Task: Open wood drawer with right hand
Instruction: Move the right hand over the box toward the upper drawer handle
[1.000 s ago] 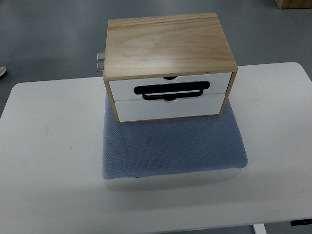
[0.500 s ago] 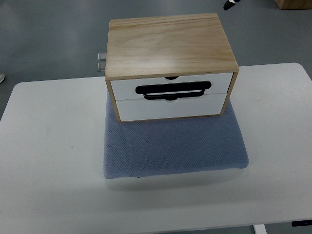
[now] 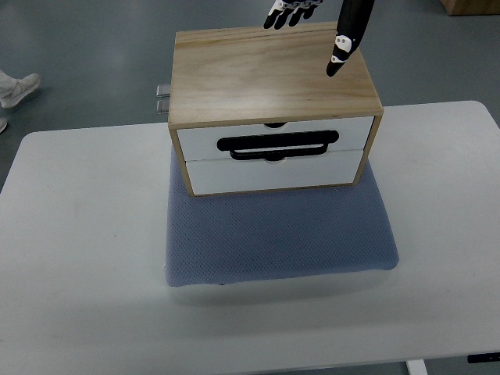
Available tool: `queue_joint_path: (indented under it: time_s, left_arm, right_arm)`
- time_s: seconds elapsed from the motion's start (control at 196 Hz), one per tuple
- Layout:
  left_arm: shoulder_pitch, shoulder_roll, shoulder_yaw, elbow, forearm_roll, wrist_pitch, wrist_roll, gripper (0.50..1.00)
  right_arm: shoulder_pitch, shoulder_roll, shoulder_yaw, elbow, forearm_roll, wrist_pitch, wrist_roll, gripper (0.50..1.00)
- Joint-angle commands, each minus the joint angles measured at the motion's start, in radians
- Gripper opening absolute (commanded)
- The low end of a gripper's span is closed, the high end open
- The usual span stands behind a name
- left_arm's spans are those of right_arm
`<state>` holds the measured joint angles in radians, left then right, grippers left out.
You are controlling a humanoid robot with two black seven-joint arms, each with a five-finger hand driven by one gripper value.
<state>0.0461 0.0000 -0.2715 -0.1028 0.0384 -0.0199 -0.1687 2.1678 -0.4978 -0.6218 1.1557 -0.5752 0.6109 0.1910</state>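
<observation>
Centrally, the closed two-drawer light wood box with white fronts [image 3: 273, 109] sits on a blue-grey mesh pad [image 3: 277, 234] atop the white table [image 3: 78, 258]; a black-and-white robot hand [image 3: 316, 23] hovers at its rear edge, fingers [image 3: 341, 55] spread, touching nothing.

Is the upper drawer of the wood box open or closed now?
Closed: the upper drawer front sits flush with the lower drawer and the box frame.

Grey floor [image 3: 78, 47] behind a white table [image 3: 78, 258] with blue mat [image 3: 281, 234].
</observation>
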Motion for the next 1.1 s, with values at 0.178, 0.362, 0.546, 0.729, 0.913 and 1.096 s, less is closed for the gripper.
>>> queue_joint_path:
  time_s: [0.178,0.362,0.546,0.729,0.913,1.096]
  left_arm:
    - [0.000,0.000,0.000,0.000,0.000,0.000,0.000,1.000]
    - [0.000,0.000,0.000,0.000,0.000,0.000,0.000,1.000]
    - [0.000,0.000,0.000,0.000,0.000,0.000,0.000,1.000]
    - [0.000,0.000,0.000,0.000,0.000,0.000,0.000,1.000]
    - [0.000,0.000,0.000,0.000,0.000,0.000,0.000,1.000]
    - [0.000,0.000,0.000,0.000,0.000,0.000,0.000,1.000]
  right_arm:
    - [-0.069,0.012,0.031,0.084,0.046,0.000,-0.002,0.944]
    - [-0.109,0.031,0.040,0.084,0.126,0.000,-0.010,0.944]
    - [-0.111,0.019,0.039,0.124,0.253,0.000,-0.111,0.944]
    - [-0.125,0.018,0.039,0.162,0.285,0.000,-0.134,0.944]
    - [-0.177,0.047,0.036,0.162,0.287,-0.111,-0.140,0.944]
    - [-0.186,0.054,0.027,0.164,0.281,-0.138,-0.166,0.944]
